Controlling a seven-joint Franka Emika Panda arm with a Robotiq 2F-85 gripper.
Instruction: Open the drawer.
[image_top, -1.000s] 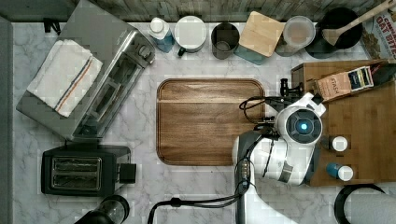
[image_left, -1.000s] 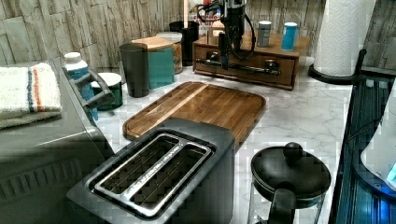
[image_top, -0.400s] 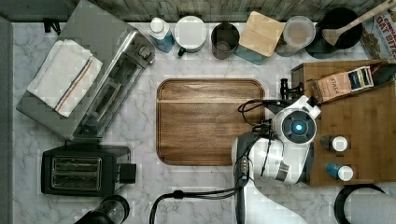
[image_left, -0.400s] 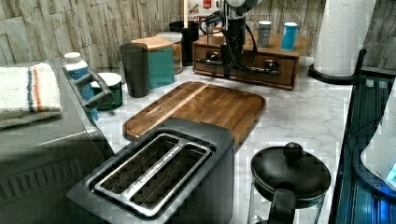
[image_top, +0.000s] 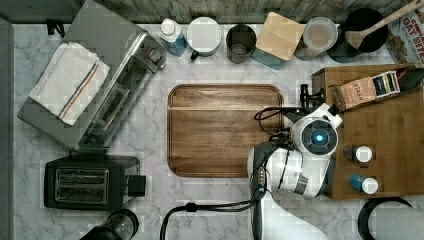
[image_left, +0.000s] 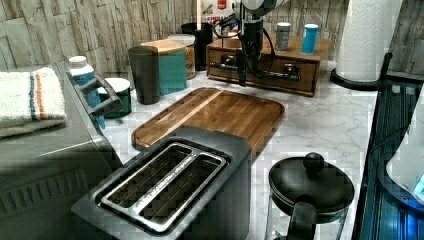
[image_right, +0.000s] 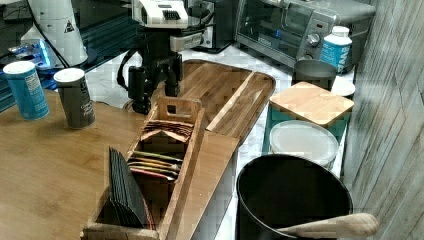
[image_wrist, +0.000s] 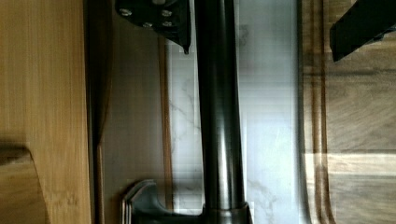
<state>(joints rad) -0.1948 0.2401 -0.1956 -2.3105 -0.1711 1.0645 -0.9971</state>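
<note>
The drawer (image_left: 260, 75) is set in the wooden box (image_top: 385, 135) at the top view's right, beside the cutting board (image_top: 222, 130). It is judged rigid and light. The black bar handle (image_wrist: 217, 116) should be taken mid-span. The gripper (image_wrist: 261, 28) jaws stand apart, straddling the bar.

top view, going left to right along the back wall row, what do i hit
bottle → mug → dark cup → bamboo-lidded canister → clear-lidded jar → black pot with a wooden spoon
</note>
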